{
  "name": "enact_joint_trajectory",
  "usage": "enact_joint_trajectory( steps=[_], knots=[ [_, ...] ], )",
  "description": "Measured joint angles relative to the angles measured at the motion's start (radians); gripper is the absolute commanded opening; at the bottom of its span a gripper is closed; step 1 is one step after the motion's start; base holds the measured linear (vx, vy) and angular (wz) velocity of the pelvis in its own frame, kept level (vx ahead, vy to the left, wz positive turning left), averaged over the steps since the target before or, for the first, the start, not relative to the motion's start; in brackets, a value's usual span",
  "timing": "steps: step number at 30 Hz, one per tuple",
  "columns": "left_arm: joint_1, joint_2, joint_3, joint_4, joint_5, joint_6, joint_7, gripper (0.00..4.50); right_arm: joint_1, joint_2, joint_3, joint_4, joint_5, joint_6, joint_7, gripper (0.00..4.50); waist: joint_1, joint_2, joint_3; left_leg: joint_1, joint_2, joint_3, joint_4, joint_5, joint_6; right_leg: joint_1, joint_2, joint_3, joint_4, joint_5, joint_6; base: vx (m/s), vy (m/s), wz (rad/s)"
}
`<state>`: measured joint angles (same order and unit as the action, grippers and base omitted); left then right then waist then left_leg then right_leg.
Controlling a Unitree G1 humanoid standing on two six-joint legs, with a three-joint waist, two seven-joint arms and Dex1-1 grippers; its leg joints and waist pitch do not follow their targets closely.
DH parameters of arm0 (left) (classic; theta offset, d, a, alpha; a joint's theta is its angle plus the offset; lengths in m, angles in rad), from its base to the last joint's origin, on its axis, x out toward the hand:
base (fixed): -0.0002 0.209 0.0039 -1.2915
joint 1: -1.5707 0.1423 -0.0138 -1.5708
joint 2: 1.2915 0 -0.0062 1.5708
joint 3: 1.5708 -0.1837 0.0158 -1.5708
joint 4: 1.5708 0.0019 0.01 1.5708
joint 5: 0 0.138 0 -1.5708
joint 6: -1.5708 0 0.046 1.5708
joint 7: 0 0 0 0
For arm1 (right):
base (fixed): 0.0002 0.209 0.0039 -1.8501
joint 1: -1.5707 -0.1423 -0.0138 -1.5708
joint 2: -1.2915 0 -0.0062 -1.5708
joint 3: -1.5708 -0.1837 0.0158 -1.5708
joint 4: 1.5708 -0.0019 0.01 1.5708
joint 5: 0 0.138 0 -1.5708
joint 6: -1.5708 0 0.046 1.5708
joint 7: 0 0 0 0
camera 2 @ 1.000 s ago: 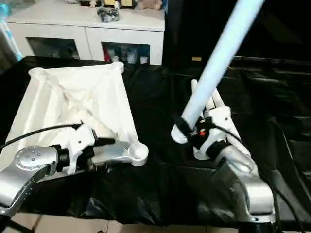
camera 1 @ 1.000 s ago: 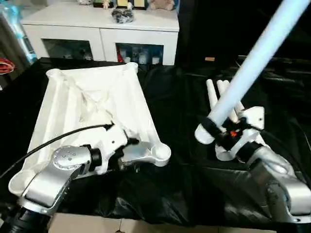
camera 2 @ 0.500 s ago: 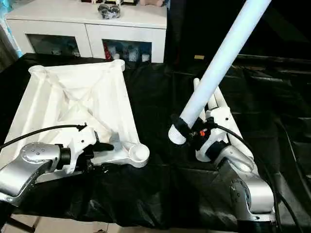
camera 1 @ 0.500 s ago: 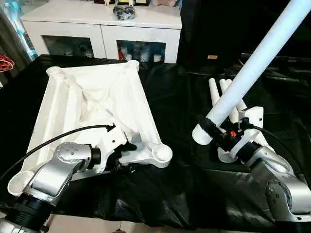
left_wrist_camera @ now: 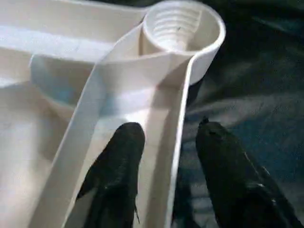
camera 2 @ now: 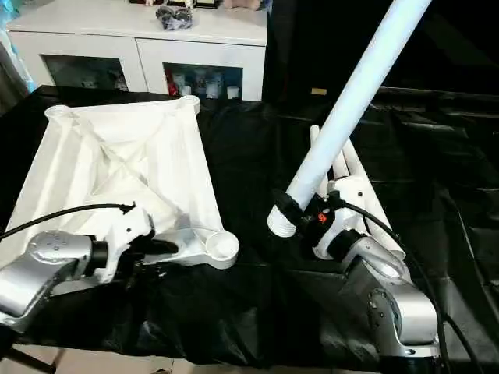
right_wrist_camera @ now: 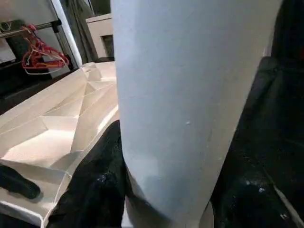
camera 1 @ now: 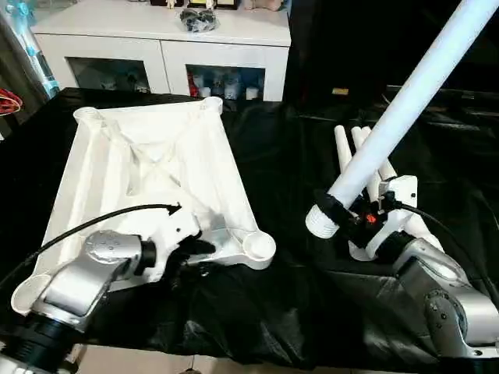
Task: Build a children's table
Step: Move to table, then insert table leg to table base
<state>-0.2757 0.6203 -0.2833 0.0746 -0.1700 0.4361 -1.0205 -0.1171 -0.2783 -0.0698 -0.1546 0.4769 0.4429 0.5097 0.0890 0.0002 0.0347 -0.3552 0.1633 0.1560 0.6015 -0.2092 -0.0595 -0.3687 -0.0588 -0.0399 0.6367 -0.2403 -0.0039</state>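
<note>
The white plastic table top (camera 1: 156, 175) lies upside down on the black-covered surface (camera 1: 288, 164), on the robot's left, its underside showing raised ribs that cross diagonally inside a raised rim. Each corner ends in a rounded socket; the near one (left_wrist_camera: 183, 26) is an open cup with threaded ridges inside. The left gripper (left_wrist_camera: 164, 164) straddles the rim wall just short of that near socket, one black finger (left_wrist_camera: 118, 166) inside the rim on the white plastic and the other outside over the black cover, the two set apart with the wall between them; whether they press on the rim cannot be told. On the right, the right gripper (camera 1: 349, 214) is clamped on one long, round, tapered white leg (camera 1: 405, 97) close to its thick, ridged end, with the leg slanting up and away toward the upper right. Just behind that gripper, more white legs (camera 1: 360, 156) lie side by side on the black cover, narrow ends pointing away. A white cabinet (camera 1: 164, 43) with glass doors stands beyond the surface.
</note>
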Motion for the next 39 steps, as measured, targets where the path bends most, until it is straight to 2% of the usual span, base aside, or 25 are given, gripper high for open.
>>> enact_joint_trajectory(
  steps=[7, 11, 16, 17, 22, 27, 32, 36, 39],
  knots=[
    [0.000, 0.011, -0.008, 0.003, 0.012, 0.009, -0.011, 1.36, 0.000, 0.000, 0.000, 0.000, -0.003, 0.000, 0.000, 1.88, 0.000, 0.000, 0.000, -0.001, 0.000, 0.000, -0.002, 0.000, 0.000, 0.000, 0.000, 0.000, -0.003, 0.000, 0.000, 0.000, 0.000, 0.00],
    [0.000, 0.013, -0.008, 0.003, 0.012, 0.009, -0.014, 0.91, 0.000, 0.000, 0.000, 0.000, -0.003, 0.000, 0.000, 1.88, 0.000, 0.000, 0.000, -0.001, 0.000, 0.001, -0.003, 0.000, 0.000, 0.000, 0.000, 0.000, -0.004, 0.000, 0.000, 0.000, 0.000, 0.00],
    [0.000, 0.009, -0.008, 0.002, 0.009, 0.010, -0.020, 0.57, 0.000, 0.000, 0.003, 0.000, -0.003, 0.000, 0.009, 1.88, 0.000, 0.000, 0.000, -0.001, 0.000, 0.001, -0.004, 0.000, 0.000, 0.000, 0.000, 0.000, -0.005, 0.000, 0.000, 0.000, 0.000, 0.00],
    [0.000, 0.000, -0.007, 0.002, 0.008, 0.010, -0.021, 0.34, -0.003, -0.002, 0.007, 0.000, -0.003, 0.000, 0.019, 1.88, 0.000, 0.000, 0.000, -0.001, 0.000, 0.001, -0.004, 0.000, 0.000, 0.000, 0.000, 0.000, -0.005, 0.000, 0.000, 0.000, 0.000, 0.00],
    [-0.017, -0.051, -0.037, 0.004, 0.016, 0.003, -0.017, 0.05, -0.041, -0.006, 0.051, 0.004, -0.005, 0.002, 0.055, 1.88, 0.000, -0.001, 0.000, -0.001, 0.000, 0.002, -0.004, 0.000, 0.000, 0.000, 0.000, 0.000, -0.006, 0.000, 0.000, 0.000, 0.000, 0.00],
    [-0.058, -0.098, -0.068, 0.032, 0.055, -0.009, 0.007, 0.00, -0.073, -0.010, 0.083, 0.050, -0.030, 0.004, 0.067, 1.88, 0.005, 0.000, 0.001, -0.001, 0.003, 0.006, -0.004, 0.000, 0.000, 0.001, -0.001, -0.001, -0.006, 0.000, 0.000, 0.000, 0.000, 0.00],
    [-0.101, -0.163, -0.109, 0.070, 0.105, -0.040, 0.036, 0.00, -0.114, -0.014, 0.121, 0.091, -0.059, 0.012, 0.088, 1.88, 0.016, 0.002, 0.001, -0.001, 0.006, 0.014, -0.004, 0.001, 0.001, 0.001, -0.003, 0.000, -0.006, 0.000, 0.000, 0.000, 0.000, 0.00],
    [-0.117, -0.180, -0.127, 0.091, 0.124, -0.073, 0.044, 0.00, -0.126, -0.039, 0.158, 0.147, -0.089, 0.015, 0.111, 1.88, 0.030, 0.004, 0.001, -0.001, 0.007, 0.015, -0.004, 0.001, 0.001, 0.001, -0.003, -0.001, -0.006, 0.000, 0.000, 0.000, 0.000, 0.00],
    [-0.120, -0.184, -0.127, 0.100, 0.126, -0.081, 0.043, 0.00, -0.136, -0.039, 0.158, 0.169, -0.096, 0.013, 0.122, 1.88, 0.030, 0.005, 0.001, -0.001, 0.008, 0.017, -0.004, 0.001, 0.001, 0.001, -0.003, -0.001, -0.006, 0.000, 0.000, 0.000, 0.000, 0.00]
  ],
)
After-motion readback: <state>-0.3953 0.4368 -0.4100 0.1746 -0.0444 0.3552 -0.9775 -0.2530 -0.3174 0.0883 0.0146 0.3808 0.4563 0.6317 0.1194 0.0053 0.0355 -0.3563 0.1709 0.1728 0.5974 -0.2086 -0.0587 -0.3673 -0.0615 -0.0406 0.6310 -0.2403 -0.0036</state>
